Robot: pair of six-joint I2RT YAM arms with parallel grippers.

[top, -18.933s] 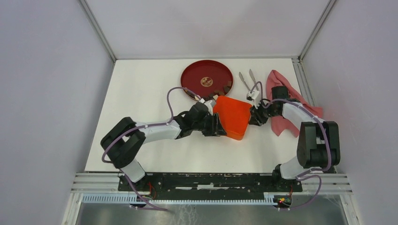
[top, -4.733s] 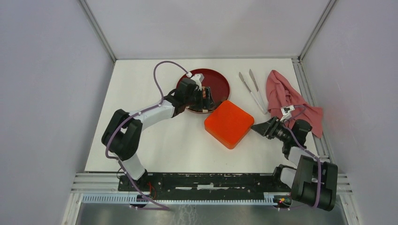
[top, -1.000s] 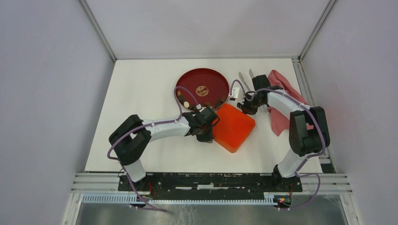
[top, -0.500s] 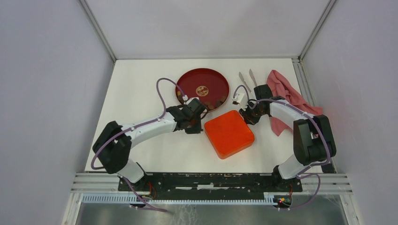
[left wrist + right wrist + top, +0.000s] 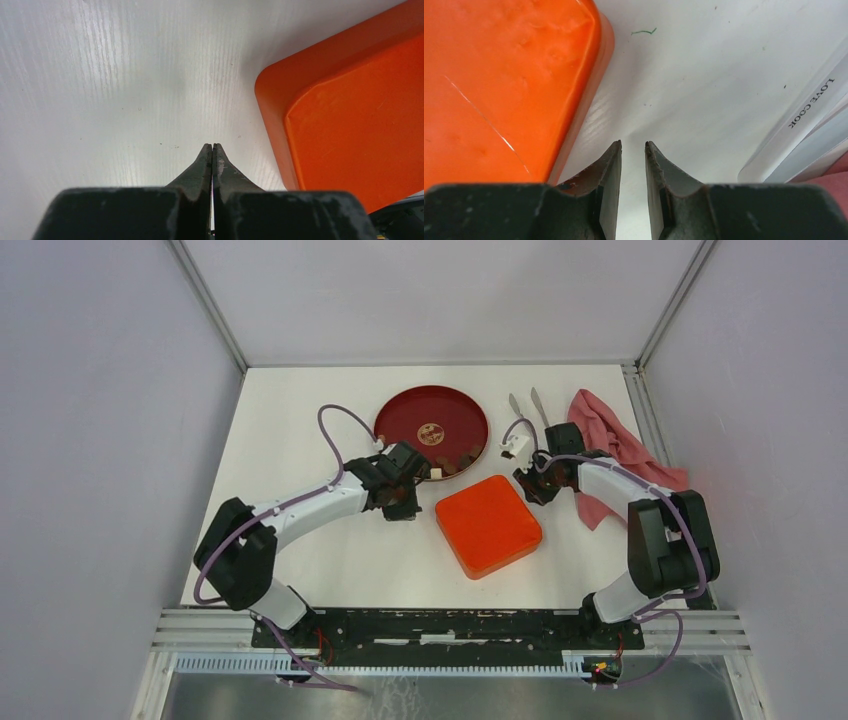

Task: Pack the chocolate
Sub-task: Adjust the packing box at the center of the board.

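The chocolate point(image 5: 457, 458) is several small, mostly dark pieces on the near-right part of the red plate point(image 5: 415, 418). An orange box point(image 5: 488, 525) lies bottom-up on the table in front of the plate. It also shows in the left wrist view point(image 5: 350, 115) and the right wrist view point(image 5: 499, 75). My left gripper point(image 5: 408, 508) point(image 5: 212, 146) is shut and empty, just left of the box and over bare table. My right gripper point(image 5: 527, 489) point(image 5: 633, 144) is slightly open and empty, just off the box's right edge.
Metal tongs point(image 5: 535, 415) point(image 5: 804, 115) lie to the right of the plate, partly under my right arm. A pink cloth point(image 5: 612, 440) lies at the far right by the table edge. Walls close the table on three sides.
My left gripper has let go of the box's left corner and drawn back to the left. The box has slid nearer and lies flat. My right gripper has backed slightly away from the box.
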